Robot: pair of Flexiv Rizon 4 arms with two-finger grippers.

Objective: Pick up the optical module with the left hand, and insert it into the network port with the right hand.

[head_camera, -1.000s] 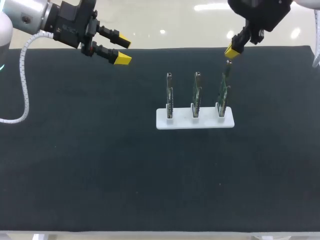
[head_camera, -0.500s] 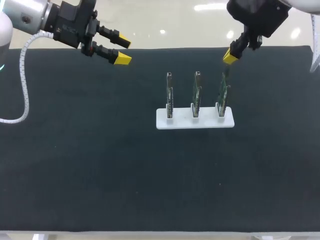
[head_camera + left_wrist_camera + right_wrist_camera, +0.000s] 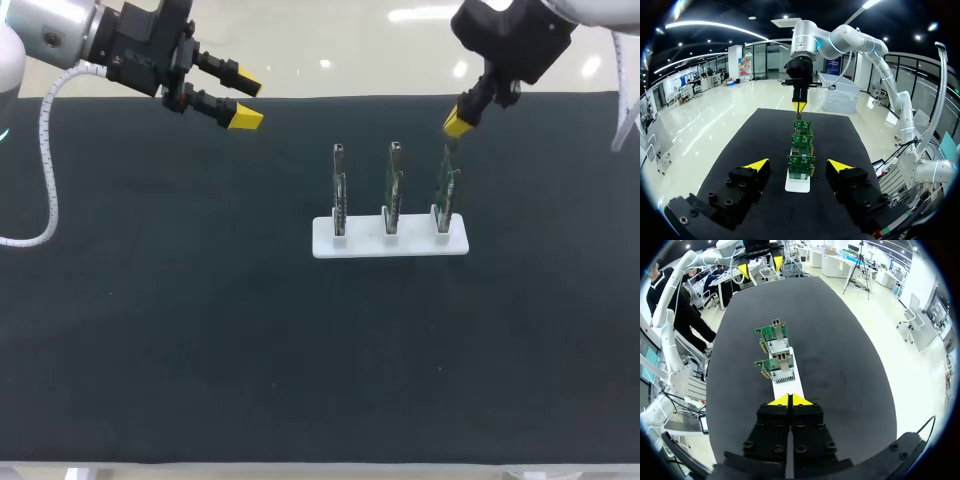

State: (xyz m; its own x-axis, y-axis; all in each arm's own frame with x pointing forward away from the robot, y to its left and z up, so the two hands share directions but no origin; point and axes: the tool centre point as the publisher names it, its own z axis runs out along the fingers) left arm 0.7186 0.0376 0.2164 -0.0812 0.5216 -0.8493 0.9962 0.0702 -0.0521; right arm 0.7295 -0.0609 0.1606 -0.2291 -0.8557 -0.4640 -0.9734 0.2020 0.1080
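Shifted lower since a second ago: our right pincer [image 3: 456, 123], yellow tips pressed together, just above the rightmost of three upright green circuit boards with metal ports [image 3: 393, 190]. We cannot tell if it holds anything. White slotted base [image 3: 325, 243] on black tabletop [image 3: 200, 330]. Our left pincer [image 3: 247, 102]: wide open, empty, well apart.

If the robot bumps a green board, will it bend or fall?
Probably stiff, not bendy: each green board stands straight upright. Likely tippy: it is tall and thin, gripped only at its bottom edge by the white holder. The flat little holder might slide too.
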